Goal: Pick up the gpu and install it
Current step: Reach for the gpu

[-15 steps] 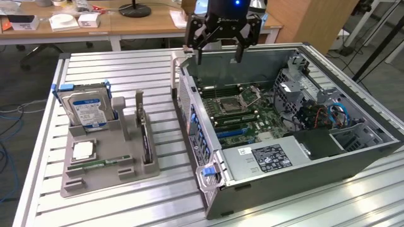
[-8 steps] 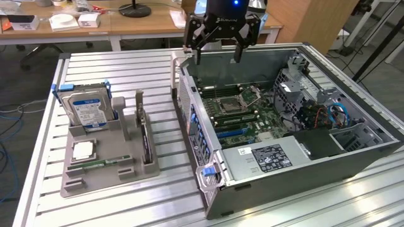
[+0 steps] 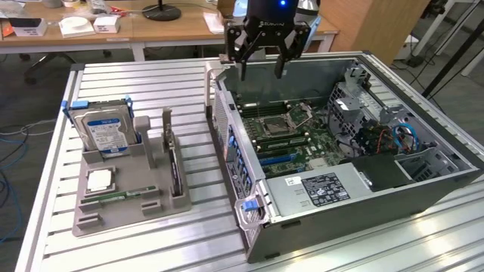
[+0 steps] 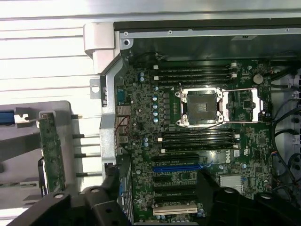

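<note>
Tool [image 3: 262, 71]: fingers apart, empty, above the open computer case [image 3: 363, 215].
Gpu [image 3: 174, 164]: on edge in the grey holder [image 3: 128, 211] on the bench [image 3: 151, 79].
Relation: gpu lies well apart, toward the exterior view's left of the tool; long axis parallel to the case wall.

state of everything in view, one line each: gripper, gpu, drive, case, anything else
gripper: open, empty, above the case
gpu: standing on edge in the gray holder, not picked up
hard drive: upright in the holder
memory stick: standing on edge in the holder
computer case: on its side, panel off, open
cpu socket: cover plate swung open
</note>
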Available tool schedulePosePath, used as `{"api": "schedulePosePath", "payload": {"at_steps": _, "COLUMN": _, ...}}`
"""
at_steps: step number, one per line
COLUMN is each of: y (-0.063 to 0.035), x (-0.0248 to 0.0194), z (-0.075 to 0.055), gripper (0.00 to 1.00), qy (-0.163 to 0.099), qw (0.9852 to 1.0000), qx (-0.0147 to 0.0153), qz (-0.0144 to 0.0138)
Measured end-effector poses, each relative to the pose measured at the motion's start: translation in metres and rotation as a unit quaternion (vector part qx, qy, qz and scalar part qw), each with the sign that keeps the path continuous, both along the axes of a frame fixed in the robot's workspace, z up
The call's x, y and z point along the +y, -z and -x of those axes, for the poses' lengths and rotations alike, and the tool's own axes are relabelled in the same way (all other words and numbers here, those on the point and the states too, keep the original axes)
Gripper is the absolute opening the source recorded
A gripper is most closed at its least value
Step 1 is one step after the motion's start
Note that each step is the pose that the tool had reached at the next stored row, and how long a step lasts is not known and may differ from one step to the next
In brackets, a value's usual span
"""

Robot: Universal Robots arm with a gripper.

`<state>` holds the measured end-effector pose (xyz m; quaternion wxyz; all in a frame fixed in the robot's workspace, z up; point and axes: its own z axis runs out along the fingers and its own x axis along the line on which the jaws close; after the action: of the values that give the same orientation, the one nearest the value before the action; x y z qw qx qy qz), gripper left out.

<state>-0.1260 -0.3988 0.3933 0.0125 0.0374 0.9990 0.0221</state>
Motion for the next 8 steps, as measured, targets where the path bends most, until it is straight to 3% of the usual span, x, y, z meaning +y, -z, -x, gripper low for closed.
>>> {"api": "schedulePosePath", "payload": {"at_steps": 1, "y": 0.0, "x": 0.0, "z": 0.0, "gripper": 0.73, "qy": 0.0, "qw": 1.0, "qx": 0.0, "qz": 0.0}}
{"api": "schedulePosePath", "payload": {"at_steps": 3, "y": 0.0, "x": 0.0, "z": 0.0, "gripper": 0.62, "qy": 0.0, "qw": 1.0, "qx": 0.0, "qz": 0.0}}
{"api": "schedulePosePath", "payload": {"at_steps": 4, "y": 0.0, "x": 0.0, "z": 0.0, "gripper": 0.62, "qy": 0.0, "qw": 1.0, "qx": 0.0, "qz": 0.0}}
{"api": "schedulePosePath", "payload": {"at_steps": 8, "y": 0.0, "x": 0.0, "z": 0.0, "gripper": 0.44, "qy": 0.0, "qw": 1.0, "qx": 0.0, "qz": 0.0}}
